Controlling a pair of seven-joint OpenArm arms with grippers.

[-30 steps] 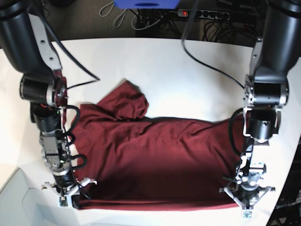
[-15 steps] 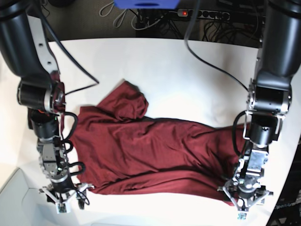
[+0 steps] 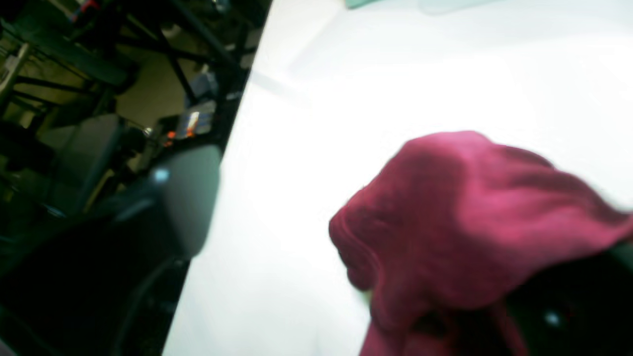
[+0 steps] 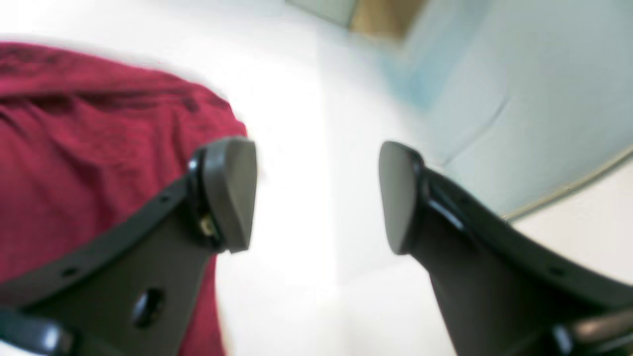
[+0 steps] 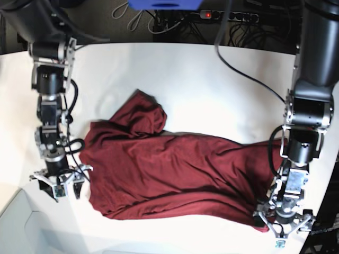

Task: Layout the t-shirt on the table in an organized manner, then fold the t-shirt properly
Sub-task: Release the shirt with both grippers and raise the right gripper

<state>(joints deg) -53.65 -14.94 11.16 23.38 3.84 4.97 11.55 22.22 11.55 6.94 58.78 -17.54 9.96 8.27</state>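
Lying rumpled on the white table, the plain maroon t-shirt carries no readable print; right hand and left hand gape open, empty.

Beyond my far edge I see a black power strip with a glowing red switch, tangled black cables beside it, and a blue plastic object at the top.

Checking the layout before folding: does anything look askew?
Yes. The t-shirt lies rumpled and slanted on the table, one sleeve bunched at its upper left rather than spread.
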